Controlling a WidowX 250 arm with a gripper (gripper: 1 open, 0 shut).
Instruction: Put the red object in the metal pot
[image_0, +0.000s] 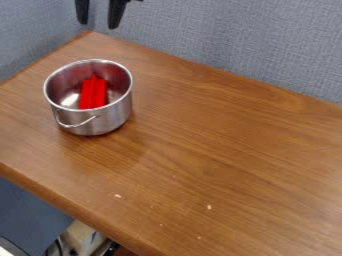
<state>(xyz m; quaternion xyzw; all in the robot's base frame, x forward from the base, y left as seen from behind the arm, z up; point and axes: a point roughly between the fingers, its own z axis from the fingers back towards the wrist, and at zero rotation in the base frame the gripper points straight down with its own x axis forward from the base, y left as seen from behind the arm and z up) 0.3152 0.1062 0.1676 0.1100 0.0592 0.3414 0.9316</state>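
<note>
- In the camera view the red ridged plastic bar (92, 94) is inside the round, shiny steel pot (90, 124) — placing looks done, and the next move likely calls only for keeping clear
- The black two-fingered gripper (99, 22) hangs above with fingers apart, holding nothing
- Smooth metal walls, thin wire handle; glossy brown wood table (221, 150) — grey woven-looking backdrop (241, 45)

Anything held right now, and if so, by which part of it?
Nothing is held: the fingers stand apart, and the red object lies in the pot.
</note>
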